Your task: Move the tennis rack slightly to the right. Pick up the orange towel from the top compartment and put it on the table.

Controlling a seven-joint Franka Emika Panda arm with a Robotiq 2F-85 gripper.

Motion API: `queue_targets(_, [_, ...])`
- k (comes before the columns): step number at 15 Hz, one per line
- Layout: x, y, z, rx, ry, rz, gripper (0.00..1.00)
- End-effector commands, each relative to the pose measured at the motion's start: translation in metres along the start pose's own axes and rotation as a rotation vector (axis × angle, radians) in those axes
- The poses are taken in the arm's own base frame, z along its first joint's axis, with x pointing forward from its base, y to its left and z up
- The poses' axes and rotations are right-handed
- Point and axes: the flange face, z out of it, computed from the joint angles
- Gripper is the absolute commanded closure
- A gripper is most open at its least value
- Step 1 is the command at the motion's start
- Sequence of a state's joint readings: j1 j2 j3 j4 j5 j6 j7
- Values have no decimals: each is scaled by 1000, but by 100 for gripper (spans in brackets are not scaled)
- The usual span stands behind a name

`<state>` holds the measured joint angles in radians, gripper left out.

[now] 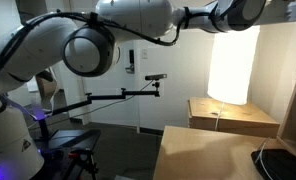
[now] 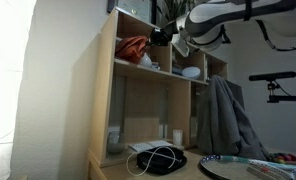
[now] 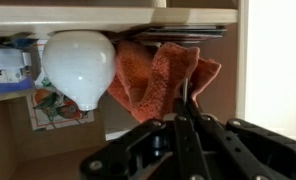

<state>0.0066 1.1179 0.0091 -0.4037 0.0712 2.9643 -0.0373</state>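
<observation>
The orange towel (image 3: 153, 78) lies bunched in the top compartment of a wooden shelf (image 2: 106, 90), seen in an exterior view as a rust-coloured heap (image 2: 134, 48). My gripper (image 3: 185, 100) reaches into that compartment from the right (image 2: 161, 36). Its fingers are shut, and a fold of the towel is pinched at their tips. The tennis rack (image 2: 240, 168) lies flat on the table (image 1: 193, 150) at the lower right, only partly in view.
A white rounded bulb-shaped object (image 3: 78, 65) stands just right of the towel in the same compartment. A grey garment (image 2: 223, 120) hangs beside the shelf. A black pouch with a white cable over it lies at its foot. A pale wooden box (image 1: 233, 115) sits behind the table.
</observation>
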Motion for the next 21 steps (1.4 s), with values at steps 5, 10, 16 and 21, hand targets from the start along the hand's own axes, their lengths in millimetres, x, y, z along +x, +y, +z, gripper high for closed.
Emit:
queue_targets(5, [-7, 6, 2, -13, 6, -26, 97])
queue_targets(10, [-38, 26, 15, -49, -47, -113, 97])
queue_targets(16, [-80, 57, 28, -73, -110, -198, 97])
queue_targets(21, [-117, 71, 38, -91, -168, -293, 97])
